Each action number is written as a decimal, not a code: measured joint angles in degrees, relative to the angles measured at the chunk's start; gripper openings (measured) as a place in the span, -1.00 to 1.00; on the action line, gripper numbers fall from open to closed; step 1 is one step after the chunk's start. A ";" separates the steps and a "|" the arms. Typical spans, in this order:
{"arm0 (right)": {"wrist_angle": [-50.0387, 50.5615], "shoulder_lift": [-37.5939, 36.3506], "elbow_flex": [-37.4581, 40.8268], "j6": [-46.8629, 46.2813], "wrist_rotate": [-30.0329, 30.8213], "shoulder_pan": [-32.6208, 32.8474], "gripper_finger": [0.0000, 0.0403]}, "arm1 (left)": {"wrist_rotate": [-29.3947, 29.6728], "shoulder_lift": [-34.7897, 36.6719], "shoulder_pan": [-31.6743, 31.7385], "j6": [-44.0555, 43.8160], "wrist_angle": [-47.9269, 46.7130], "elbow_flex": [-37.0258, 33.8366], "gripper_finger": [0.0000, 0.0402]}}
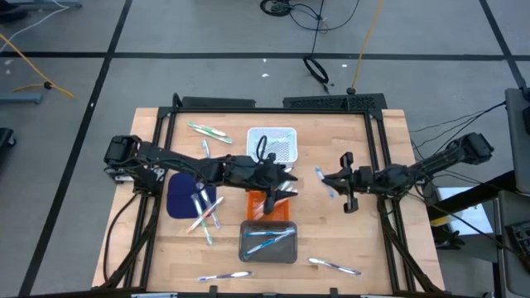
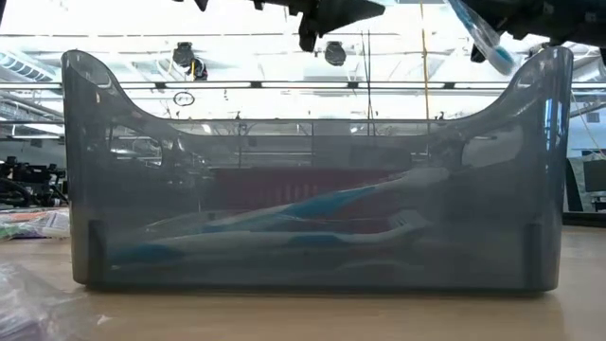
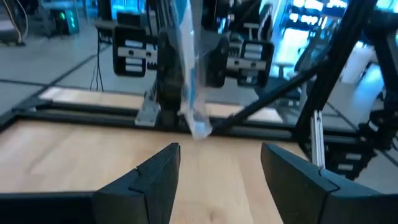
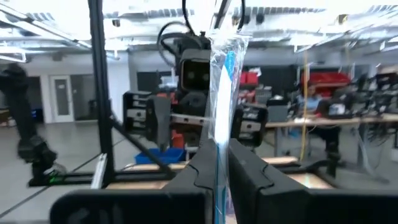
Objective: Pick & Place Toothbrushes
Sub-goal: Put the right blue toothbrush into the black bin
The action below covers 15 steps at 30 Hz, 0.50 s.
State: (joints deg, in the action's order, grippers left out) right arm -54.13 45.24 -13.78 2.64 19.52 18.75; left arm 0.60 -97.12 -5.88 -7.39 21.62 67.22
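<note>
My right gripper (image 4: 217, 171) hangs above the table right of centre, shut on a toothbrush (image 1: 322, 181) in a clear wrapper. Facing it, my left gripper (image 3: 217, 168) stands open and holds nothing, over the far end of an orange tray (image 1: 267, 203). A grey see-through tray (image 2: 312, 170) near the front edge has blue-and-white toothbrushes (image 2: 284, 227) lying on its floor. More toothbrushes lie flat on the table at the far left (image 1: 209, 132), across the edge of a dark blue mat (image 1: 204, 211), and along the near edge (image 1: 335, 265). My right gripper pinches the wrapped toothbrush (image 4: 219, 134) between its two fingers, somewhere along its middle. The fingers come level from the table's right and lie across the brush. The brush stands nearly upright, with one end above the fingers (image 4: 227, 43) and the other below (image 3: 199, 127), clear of the table.
A white tray (image 1: 273, 142) stands at the far middle. The dark blue mat (image 1: 180, 197) lies at the left under my left arm. A black frame (image 1: 273, 106) borders the table. Bare wood shows at the near left and at the far right.
</note>
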 joint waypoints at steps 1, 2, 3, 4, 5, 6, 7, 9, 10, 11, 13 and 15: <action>-0.47 0.23 -0.21 0.54 0.00 -0.49 -0.95 | 0.00 0.00 0.18 0.01 0.89 0.00 0.13; -0.48 0.51 -0.68 1.10 -0.02 -0.97 -0.95 | 0.02 0.00 0.35 0.23 1.83 0.00 0.13; -0.46 0.84 -1.22 1.46 -0.13 -1.40 -0.95 | 0.02 0.00 0.55 0.37 2.70 0.00 0.13; -0.46 1.31 -1.87 1.85 -0.29 -1.82 -0.95 | 0.01 0.00 0.74 0.64 3.58 0.00 0.13; -0.50 1.99 -2.74 2.61 -0.91 -2.32 -0.95 | 0.02 0.01 0.85 0.94 4.48 0.00 0.13; -0.53 2.77 -3.65 3.65 -1.86 -2.80 -0.95 | 0.02 0.00 0.99 1.13 5.19 0.00 0.13; -0.50 3.57 -4.49 4.59 -2.77 -3.17 -0.95 | 0.02 0.00 1.14 1.17 5.98 0.00 0.13; -0.44 5.27 -6.50 6.43 -3.74 -3.82 -0.95 | 0.00 0.00 1.47 1.23 7.24 0.00 0.13; -0.51 6.03 -7.49 7.43 -4.59 -4.16 -0.95 | 0.01 0.00 1.49 1.24 7.61 0.00 0.13; -0.52 6.64 -8.31 8.25 -4.80 -4.50 -0.95 | 0.01 0.00 1.51 1.24 7.94 0.00 0.13; -0.58 8.27 -10.07 9.18 -4.80 -5.02 -0.95 | 0.01 0.00 1.71 1.25 8.52 0.00 0.13; -0.50 9.91 -11.49 10.12 -4.95 -5.58 -0.95 | 0.00 0.00 1.70 1.25 8.72 0.00 0.13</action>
State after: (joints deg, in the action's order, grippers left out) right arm -54.63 55.14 -25.27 12.76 14.57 13.17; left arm 0.60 -97.12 -4.19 -6.14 30.34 67.22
